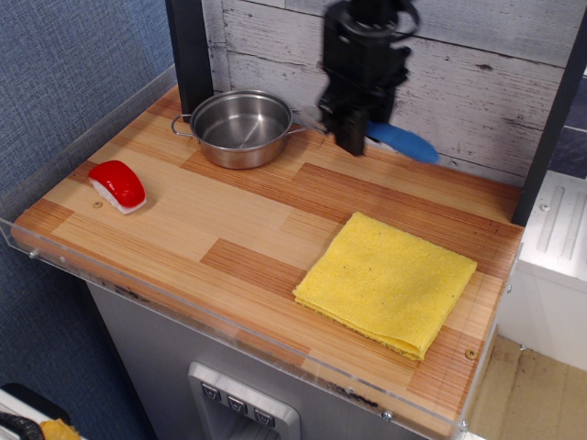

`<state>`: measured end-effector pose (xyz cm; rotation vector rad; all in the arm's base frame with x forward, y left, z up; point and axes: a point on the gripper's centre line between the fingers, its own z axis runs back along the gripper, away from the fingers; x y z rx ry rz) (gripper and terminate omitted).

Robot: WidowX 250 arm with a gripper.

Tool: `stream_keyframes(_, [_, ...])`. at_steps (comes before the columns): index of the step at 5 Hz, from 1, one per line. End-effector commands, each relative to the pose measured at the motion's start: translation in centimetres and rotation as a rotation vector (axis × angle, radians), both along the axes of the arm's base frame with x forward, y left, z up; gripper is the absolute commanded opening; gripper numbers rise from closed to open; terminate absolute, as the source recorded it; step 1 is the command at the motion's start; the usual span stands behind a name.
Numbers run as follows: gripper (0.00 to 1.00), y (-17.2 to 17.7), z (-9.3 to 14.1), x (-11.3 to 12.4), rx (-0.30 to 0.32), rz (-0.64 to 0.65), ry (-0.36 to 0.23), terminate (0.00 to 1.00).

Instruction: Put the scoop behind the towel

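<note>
My black gripper hangs over the back of the table, right of the pot and behind the towel's left half. It is shut on the scoop, whose ribbed blue handle sticks out to the right above the wood; its silver bowl sticks out to the left of the gripper. The folded yellow towel lies flat at the front right of the table, apart from the gripper.
A round steel pot with two handles stands at the back left. A small red-and-white object lies at the left. A grey plank wall runs behind the table. A clear acrylic rim lines the front edge.
</note>
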<state>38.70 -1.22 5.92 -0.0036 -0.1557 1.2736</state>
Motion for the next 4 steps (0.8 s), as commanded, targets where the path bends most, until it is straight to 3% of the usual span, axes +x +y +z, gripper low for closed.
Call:
stream_keyframes(1, [0.0, -2.5, -0.8, 0.5, -0.033, -0.008, -0.027, 0.0])
stream_keyframes(2, [0.0, -3.2, -2.3, 1.0, -0.081, 0.023, -0.009, 0.0])
stream_keyframes(4, [0.0, -4.3, -3.6, 1.4, -0.074, 0.019, 0.014, 0.0])
